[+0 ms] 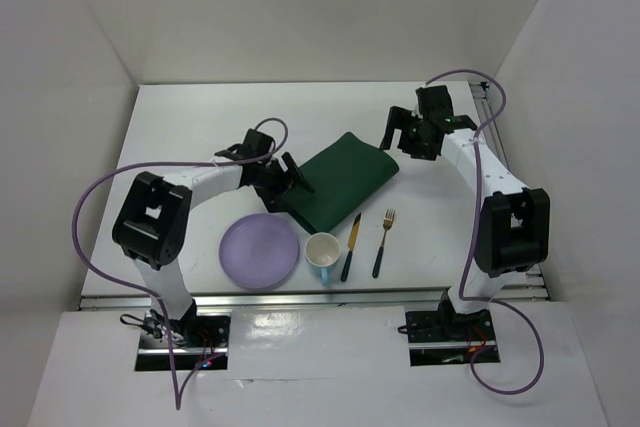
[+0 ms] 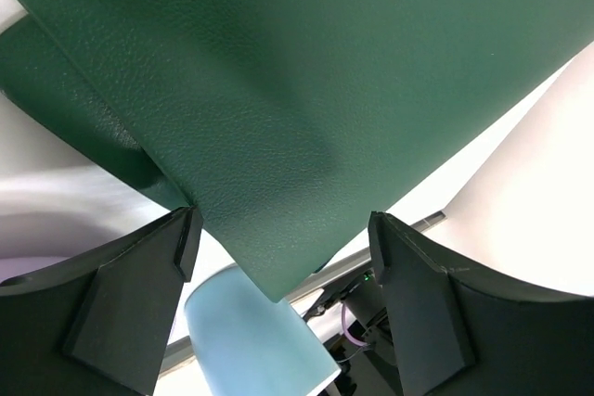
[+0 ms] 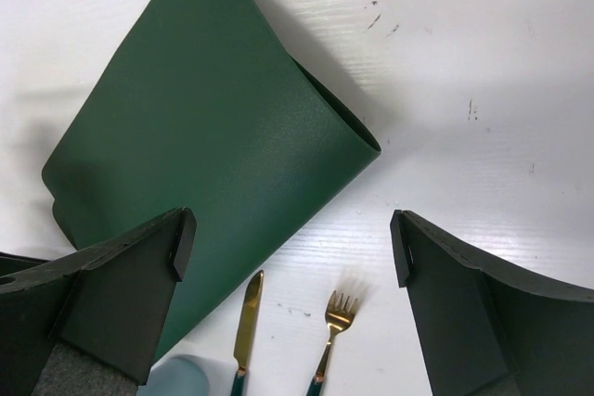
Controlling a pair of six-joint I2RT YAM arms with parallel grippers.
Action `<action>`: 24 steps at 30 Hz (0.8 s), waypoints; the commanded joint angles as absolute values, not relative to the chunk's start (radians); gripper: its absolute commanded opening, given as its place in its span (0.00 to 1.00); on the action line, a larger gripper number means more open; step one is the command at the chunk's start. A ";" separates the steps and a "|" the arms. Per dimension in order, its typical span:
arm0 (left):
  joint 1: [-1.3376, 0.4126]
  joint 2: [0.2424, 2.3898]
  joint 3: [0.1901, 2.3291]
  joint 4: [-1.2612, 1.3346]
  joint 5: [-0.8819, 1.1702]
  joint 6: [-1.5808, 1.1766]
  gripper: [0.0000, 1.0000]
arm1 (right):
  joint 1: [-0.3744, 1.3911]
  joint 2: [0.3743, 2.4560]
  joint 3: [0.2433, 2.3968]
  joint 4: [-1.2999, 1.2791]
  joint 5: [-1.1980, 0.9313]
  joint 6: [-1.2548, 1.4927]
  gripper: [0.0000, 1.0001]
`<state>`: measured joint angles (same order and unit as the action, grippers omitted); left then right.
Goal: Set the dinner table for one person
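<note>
dinner table: plain white, flat | L gripper released, wide | R gripper released, wide

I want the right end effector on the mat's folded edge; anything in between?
Nothing visible. The open right end effector hangs by the mat fold, with only bare table between. The knife and fork lie nearer the arm bases, off that path.

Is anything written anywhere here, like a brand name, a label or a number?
No text can be read in any view.
The green placemat, purple plate, cup, knife and fork are plain.
The left arm and right arm show no legible marking.
</note>
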<state>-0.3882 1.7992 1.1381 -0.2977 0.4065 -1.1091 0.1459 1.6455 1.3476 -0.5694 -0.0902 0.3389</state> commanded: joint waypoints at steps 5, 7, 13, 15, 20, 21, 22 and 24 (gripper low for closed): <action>-0.397 1.839 1.135 -0.318 0.394 -1.131 0.94 | 0.140 1.600 1.361 -0.572 -0.092 0.322 1.00; -0.397 1.850 1.144 -0.318 0.394 -1.131 0.94 | 0.140 1.600 1.361 -0.572 -0.092 0.322 1.00; -0.407 1.871 1.135 -0.307 0.385 -1.140 0.93 | 0.140 1.600 1.361 -0.572 -0.092 0.322 1.00; -0.417 1.862 1.125 -0.291 0.385 -1.140 0.91 | 0.140 1.600 1.361 -0.572 -0.092 0.322 1.00; -0.417 1.862 1.137 -0.265 0.374 -1.140 0.83 | 0.140 1.600 1.361 -0.581 -0.092 0.322 1.00; -0.417 1.862 1.146 -0.265 0.374 -1.140 0.82 | 0.140 1.600 1.361 -0.581 -0.092 0.322 1.00; -0.417 1.862 1.146 -0.265 0.374 -1.140 0.82 | 0.140 1.591 1.361 -0.581 -0.092 0.322 1.00; -0.417 1.862 1.146 -0.255 0.364 -1.140 0.78 | 0.140 1.591 1.361 -0.581 -0.092 0.322 1.00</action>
<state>-0.4152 1.8610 1.1381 -0.2821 0.3817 -1.1328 0.1459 1.6455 1.3476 -0.5720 -0.0910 0.3317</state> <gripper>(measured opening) 0.798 0.999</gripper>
